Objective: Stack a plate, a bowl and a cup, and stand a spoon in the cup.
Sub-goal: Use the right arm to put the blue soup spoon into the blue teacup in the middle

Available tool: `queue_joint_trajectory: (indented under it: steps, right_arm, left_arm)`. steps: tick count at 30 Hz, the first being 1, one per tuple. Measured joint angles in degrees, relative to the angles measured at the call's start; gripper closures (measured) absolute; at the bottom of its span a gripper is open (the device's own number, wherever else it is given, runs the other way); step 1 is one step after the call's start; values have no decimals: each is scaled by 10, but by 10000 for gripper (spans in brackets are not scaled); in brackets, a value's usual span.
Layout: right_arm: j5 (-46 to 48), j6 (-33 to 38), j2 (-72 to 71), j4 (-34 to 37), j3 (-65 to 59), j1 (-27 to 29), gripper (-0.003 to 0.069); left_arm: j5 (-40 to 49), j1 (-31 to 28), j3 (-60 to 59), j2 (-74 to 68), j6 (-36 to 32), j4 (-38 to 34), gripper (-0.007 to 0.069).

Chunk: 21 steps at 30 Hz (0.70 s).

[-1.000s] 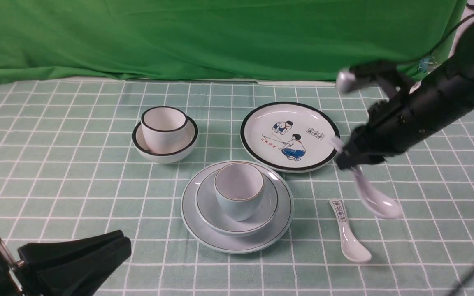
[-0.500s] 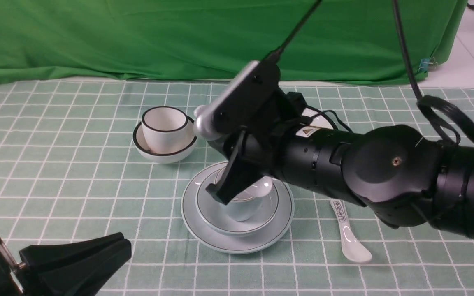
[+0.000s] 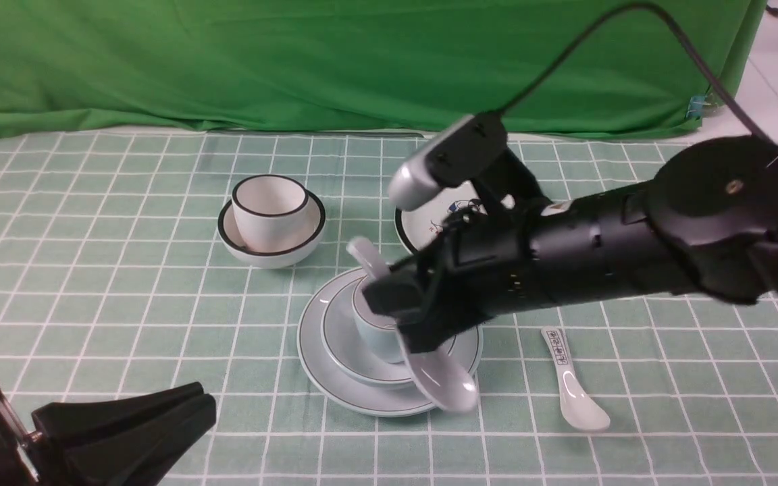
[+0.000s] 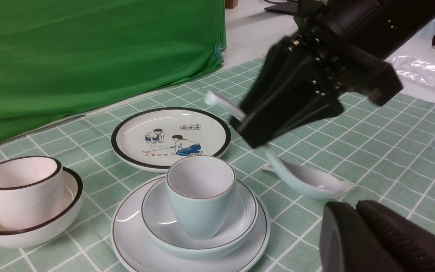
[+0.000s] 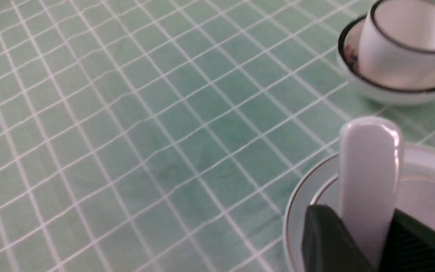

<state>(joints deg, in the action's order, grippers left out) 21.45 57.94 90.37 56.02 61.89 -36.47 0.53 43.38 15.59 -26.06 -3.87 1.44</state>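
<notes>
The pale blue cup stands in the bowl, which sits on the plate at the table's middle. My right gripper is shut on the plain white spoon and holds it tilted over this stack. The handle tip points up above the cup and the scoop hangs low by the plate's near right rim. In the right wrist view the spoon handle rises from between the fingers. My left gripper rests shut and empty at the near left, its tips by the stack.
A black-rimmed cup in a black-rimmed bowl stands behind the stack on the left. The cartoon plate lies partly hidden behind my right arm. A spoon with printed characters lies on the cloth to the right. A green curtain closes the back.
My right arm carried the spoon from beside the cartoon plate leftward over the stack. It then drew back a little, bringing the scoop down by the plate's near rim. The left arm stayed still.
</notes>
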Motion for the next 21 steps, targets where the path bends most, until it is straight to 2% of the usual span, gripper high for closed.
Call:
queue_joint_trajectory:
  steps: [2,4,5,7,8,10,11,15,17,18,21]
  right_arm:
    - [83,-97,0,-70,1,38,493]
    - [154,-207,0,-175,1,76,493]
    - [158,-215,0,-185,1,79,493]
    - [183,-283,-2,-268,1,98,493]
    - [186,-326,-7,-333,1,107,493]
    - [167,-358,-17,-387,-3,112,493]
    - [102,-378,-40,-427,-17,112,493]
    - [-37,-386,-77,-440,-55,108,493]
    - [-198,-393,-119,-444,-110,93,493]
    - [-224,-394,-124,-444,-119,89,493]
    - [-402,-408,-149,-444,-183,53,493]
  left_arm:
    - [0,0,0,0,0,0,607]
    - [0,0,0,0,0,0,607]
    - [0,0,0,0,0,0,607]
    - [0,0,0,0,0,0,607]
    - [0,0,0,0,0,0,607]
    - [0,0,0,0,0,0,607]
    - [0,0,0,0,0,0,607]
    - [0,0,0,0,0,0,607]
    - [1,0,0,0,0,0,607]
    - [1,0,0,0,0,0,607]
    - [1,0,0,0,0,1,607]
